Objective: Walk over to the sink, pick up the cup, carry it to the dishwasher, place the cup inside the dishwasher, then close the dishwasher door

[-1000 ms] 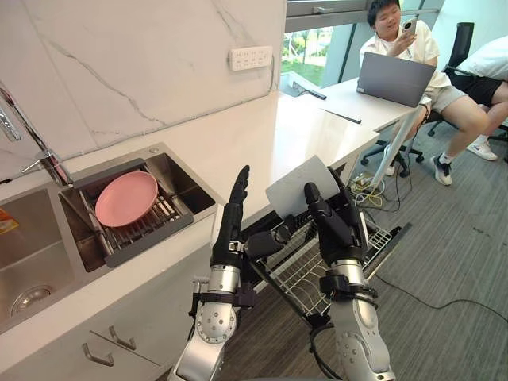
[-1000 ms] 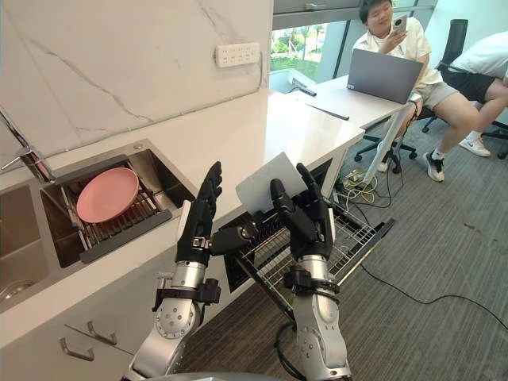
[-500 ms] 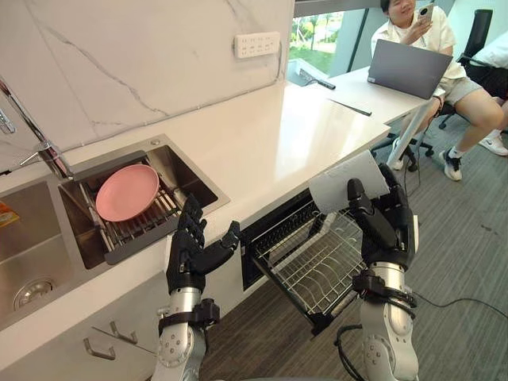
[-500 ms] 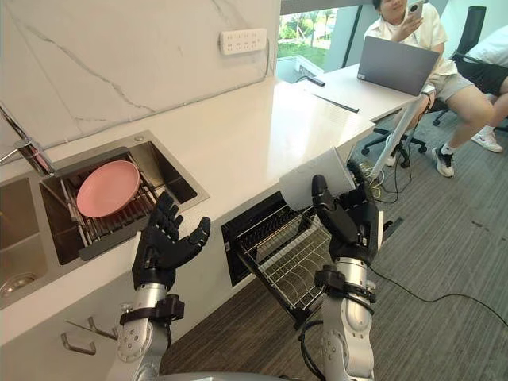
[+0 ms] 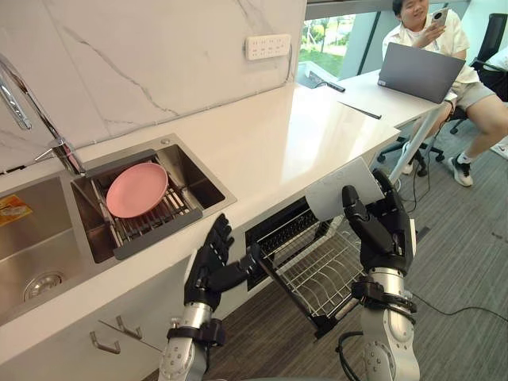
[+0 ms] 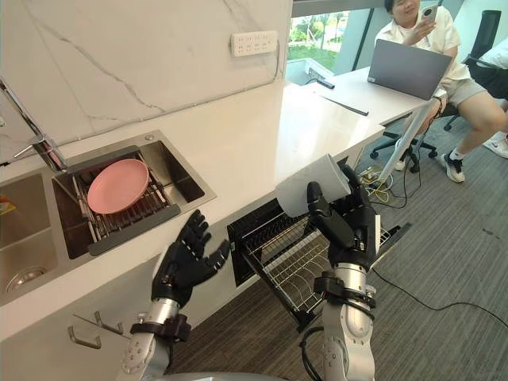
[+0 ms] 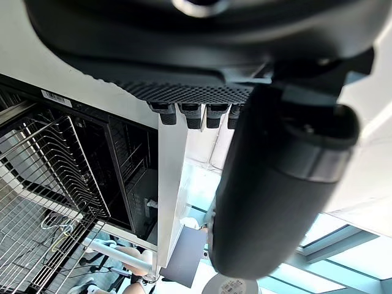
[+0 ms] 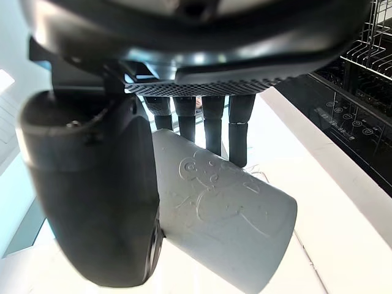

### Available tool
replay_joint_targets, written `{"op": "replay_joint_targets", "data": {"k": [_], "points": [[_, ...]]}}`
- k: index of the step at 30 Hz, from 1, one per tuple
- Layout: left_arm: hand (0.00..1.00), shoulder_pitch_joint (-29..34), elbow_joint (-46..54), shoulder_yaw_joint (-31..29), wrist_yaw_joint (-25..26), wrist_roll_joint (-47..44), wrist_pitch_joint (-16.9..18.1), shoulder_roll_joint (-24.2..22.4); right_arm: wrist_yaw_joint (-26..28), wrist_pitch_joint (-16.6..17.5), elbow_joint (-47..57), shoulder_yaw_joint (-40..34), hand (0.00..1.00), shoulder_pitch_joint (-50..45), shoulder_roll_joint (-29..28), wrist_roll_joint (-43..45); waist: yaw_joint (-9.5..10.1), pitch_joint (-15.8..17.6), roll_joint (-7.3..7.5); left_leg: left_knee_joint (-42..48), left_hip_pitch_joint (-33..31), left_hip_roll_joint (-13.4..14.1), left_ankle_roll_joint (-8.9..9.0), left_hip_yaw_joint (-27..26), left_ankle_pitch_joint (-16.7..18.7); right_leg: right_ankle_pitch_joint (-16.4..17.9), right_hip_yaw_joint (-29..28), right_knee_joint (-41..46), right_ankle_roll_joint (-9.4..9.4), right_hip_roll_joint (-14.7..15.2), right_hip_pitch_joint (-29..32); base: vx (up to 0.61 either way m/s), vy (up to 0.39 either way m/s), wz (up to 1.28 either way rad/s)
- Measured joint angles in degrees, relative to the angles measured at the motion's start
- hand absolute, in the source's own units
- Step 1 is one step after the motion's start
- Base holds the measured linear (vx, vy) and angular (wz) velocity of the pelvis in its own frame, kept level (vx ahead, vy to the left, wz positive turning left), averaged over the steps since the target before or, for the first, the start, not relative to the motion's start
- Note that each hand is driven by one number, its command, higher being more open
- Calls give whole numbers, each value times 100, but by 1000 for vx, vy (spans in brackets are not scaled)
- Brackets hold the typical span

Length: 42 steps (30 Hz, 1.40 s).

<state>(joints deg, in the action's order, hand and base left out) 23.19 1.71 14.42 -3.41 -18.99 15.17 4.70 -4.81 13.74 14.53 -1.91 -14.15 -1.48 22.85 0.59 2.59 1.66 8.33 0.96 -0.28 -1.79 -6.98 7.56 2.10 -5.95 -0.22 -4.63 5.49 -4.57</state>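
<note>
The left hand (image 5: 208, 266) hangs low before the cabinet front, fingers spread and holding nothing; the right hand (image 5: 382, 232) has thumb and fingers curled round the white cup (image 5: 343, 188), which tilts above the pulled-out dishwasher rack (image 5: 316, 274); beyond, set into the worktop (image 5: 270, 143), the sink (image 5: 202, 189) holds a pink plate (image 5: 136, 189).

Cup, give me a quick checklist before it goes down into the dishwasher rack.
1. Grip on cup: ok, right hand curled round it.
2. Rack pulled out: ok.
3. Rack free of dishes: ok, bare wires.
4. Cup lowered to rack: not ok, held high by the counter edge.
5. Left hand clear of rack: cannot tell, open, close by its corner.
</note>
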Motion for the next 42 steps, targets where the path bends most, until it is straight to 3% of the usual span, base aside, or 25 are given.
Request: {"op": "replay_joint_targets", "data": {"k": [7, 13, 22, 29, 40, 42], "points": [[100, 264, -1120, 316, -172, 327, -550, 207, 24, 0, -116, -49, 0, 1, 10, -10, -37, 16, 26, -8, 8, 3, 7, 0, -13, 0, 0, -1, 0, -6, 0, 0, 0, 0], [100, 231, -1162, 282, -232, 512, -509, 218, 93, -14, -502, -42, 0, 9, 30, -68, -21, 16, 30, -8, 48, -1, 8, 0, -17, 0, -3, 7, 0, -6, -32, -5, -2, 0], [100, -158, -3098, -243, -49, 1406, -450, 211, 198, -42, -789, -103, 0, 65, 221, -456, -83, 31, 49, -441, 288, -36, 31, 2, -255, -3, 3, -5, 1, -18, -74, -9, -14, 1], [100, -421, -3776, -774, 284, 1602, -345, 248, 187, -65, -1156, -235, 0, 63, 258, -707, -69, 146, 30, -640, 339, -47, 54, 72, -375, -7, 61, -26, 2, -30, -63, -20, -31, 4], [100, -882, -4358, -1139, 442, 1699, -234, 117, 125, -73, -1217, -231, 0, 56, 537, -1382, -59, 447, -31, -693, 84, -55, 50, 74, -377, -8, 79, -62, -4, -23, 195, 0, 0, 0], [100, -1049, -4395, -1191, 543, 1779, -235, 95, 97, -108, -1228, -223, 0, 117, 761, -1612, -27, 700, -38, -443, -138, -7, 61, 75, -295, -2, 117, 91, -6, -52, 371, 0, 0, 0]]}}
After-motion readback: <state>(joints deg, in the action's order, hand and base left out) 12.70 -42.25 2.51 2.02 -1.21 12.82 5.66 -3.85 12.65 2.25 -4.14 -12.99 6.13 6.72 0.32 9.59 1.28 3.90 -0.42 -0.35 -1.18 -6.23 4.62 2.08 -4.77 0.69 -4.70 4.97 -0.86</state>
